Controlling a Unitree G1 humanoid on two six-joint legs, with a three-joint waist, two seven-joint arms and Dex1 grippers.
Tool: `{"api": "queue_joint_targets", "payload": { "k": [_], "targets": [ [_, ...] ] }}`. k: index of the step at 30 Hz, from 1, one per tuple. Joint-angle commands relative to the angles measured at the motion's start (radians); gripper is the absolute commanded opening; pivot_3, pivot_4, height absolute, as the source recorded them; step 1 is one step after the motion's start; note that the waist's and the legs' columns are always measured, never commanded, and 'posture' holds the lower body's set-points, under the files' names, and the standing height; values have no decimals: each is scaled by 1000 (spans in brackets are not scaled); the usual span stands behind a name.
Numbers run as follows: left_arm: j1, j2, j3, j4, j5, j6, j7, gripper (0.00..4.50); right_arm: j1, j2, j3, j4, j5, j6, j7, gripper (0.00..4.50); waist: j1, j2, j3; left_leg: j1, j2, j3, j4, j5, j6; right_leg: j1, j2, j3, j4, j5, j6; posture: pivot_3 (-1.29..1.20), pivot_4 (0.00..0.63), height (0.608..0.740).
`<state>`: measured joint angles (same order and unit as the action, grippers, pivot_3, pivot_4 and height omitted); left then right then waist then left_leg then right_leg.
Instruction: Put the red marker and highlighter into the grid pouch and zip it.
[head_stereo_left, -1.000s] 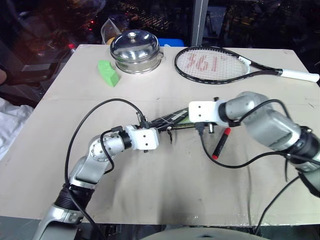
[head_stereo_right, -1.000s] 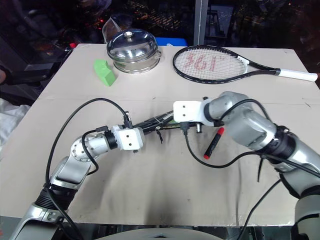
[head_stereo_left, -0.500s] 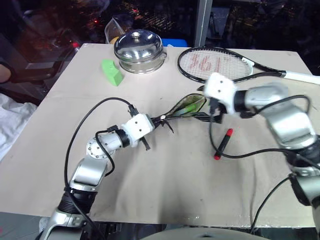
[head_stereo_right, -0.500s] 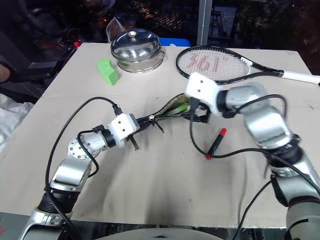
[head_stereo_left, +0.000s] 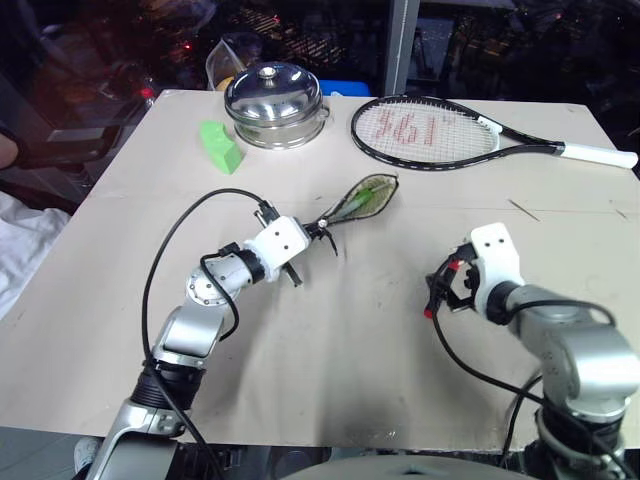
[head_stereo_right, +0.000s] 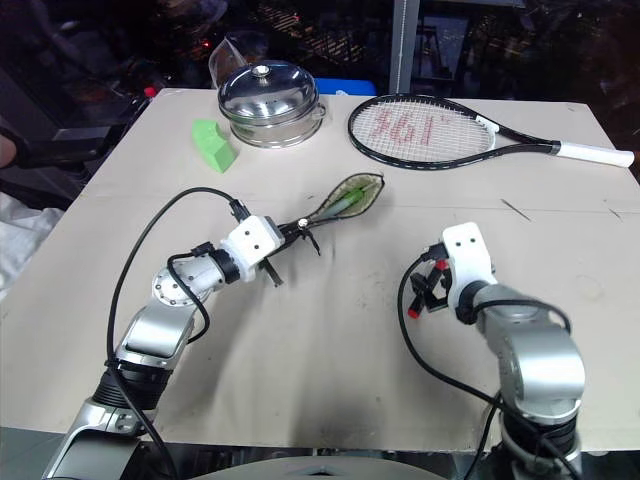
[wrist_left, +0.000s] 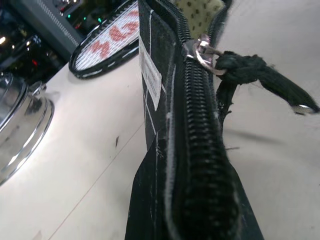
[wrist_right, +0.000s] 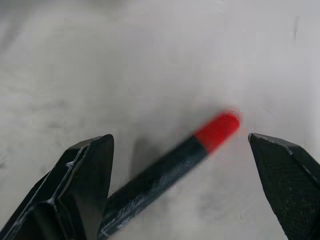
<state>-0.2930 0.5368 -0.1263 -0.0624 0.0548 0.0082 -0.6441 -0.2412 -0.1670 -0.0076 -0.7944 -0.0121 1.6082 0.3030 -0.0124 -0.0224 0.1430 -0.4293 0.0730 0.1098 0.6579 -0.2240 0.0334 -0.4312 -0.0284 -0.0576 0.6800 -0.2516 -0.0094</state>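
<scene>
On my left, the left gripper (head_stereo_left: 308, 237) is clamped tight on the near end of the grid pouch (head_stereo_left: 362, 199), holding it edge-up off the table (head_stereo_left: 330, 350). Through the left wrist camera I see the zipper running away from me, its pull (wrist_left: 260, 75) hanging off to one side, and the far part of the mouth gaping on tan lining. From the head cameras the highlighter (head_stereo_left: 372, 193) shows as a green streak inside that open mouth. Further back sit a green block (head_stereo_left: 220, 146), a steel lidded pot (head_stereo_left: 274, 92) and a tennis racket (head_stereo_left: 440, 132).

On my right, the right gripper (head_stereo_left: 443, 290) has its fingers (wrist_right: 85, 175) spread wide, straddling the red marker (wrist_right: 175, 165). It lies flat on the table between them, untouched, red cap pointing away from the wrist.
</scene>
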Motion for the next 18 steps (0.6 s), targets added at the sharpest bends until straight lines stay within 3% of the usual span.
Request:
{"api": "queue_joint_targets", "payload": {
  "k": [1,4,5,7,10,12,15,18],
  "targets": [
    [-16,-6,-6,4,3,-42,-4,0,0,92,-30,14,-24,6,-98,4369,-2,0,0,0,0,1,0,0,0,0,0,0,0,0,0,0,150,740],
    [-9,-10,-16,15,4,-61,-12,0,28,125,-6,78,-3,6,-118,4369,-1,-1,0,0,0,0,0,0,1,0,1,0,0,0,0,0,150,740],
    [-6,-9,-19,17,5,-69,-16,0,41,102,17,90,10,6,-113,4129,-1,-2,-2,0,0,0,0,0,1,0,1,0,0,0,0,0,150,740],
    [-1,-9,-23,23,6,-82,-19,0,55,44,52,86,40,6,-101,3543,-2,-4,-3,1,0,0,0,-1,1,1,1,0,-1,0,0,0,150,740],
    [-1,-6,-23,31,3,-93,-18,0,47,-61,84,54,101,6,-78,2204,4,-6,-4,2,0,0,0,-1,2,2,0,0,-1,0,0,0,150,740],
    [-1,-6,-25,38,4,-101,-16,0,37,-142,101,37,151,6,-56,1345,6,-6,-4,1,-1,-1,0,-1,2,2,-1,-1,-2,0,0,0,150,740],
    [3,-11,-27,47,6,-116,-10,0,-9,-392,178,-14,235,6,23,274,14,-5,-4,0,-2,-2,1,-1,3,2,-3,-2,-2,-1,1,0,150,740],
    [8,-10,-24,57,4,-130,-9,0,-38,-560,223,-40,277,-93,110,264,17,-5,-4,-1,-3,-2,1,-2,3,2,-3,-2,-2,-1,1,0,150,740]
  ]
}}
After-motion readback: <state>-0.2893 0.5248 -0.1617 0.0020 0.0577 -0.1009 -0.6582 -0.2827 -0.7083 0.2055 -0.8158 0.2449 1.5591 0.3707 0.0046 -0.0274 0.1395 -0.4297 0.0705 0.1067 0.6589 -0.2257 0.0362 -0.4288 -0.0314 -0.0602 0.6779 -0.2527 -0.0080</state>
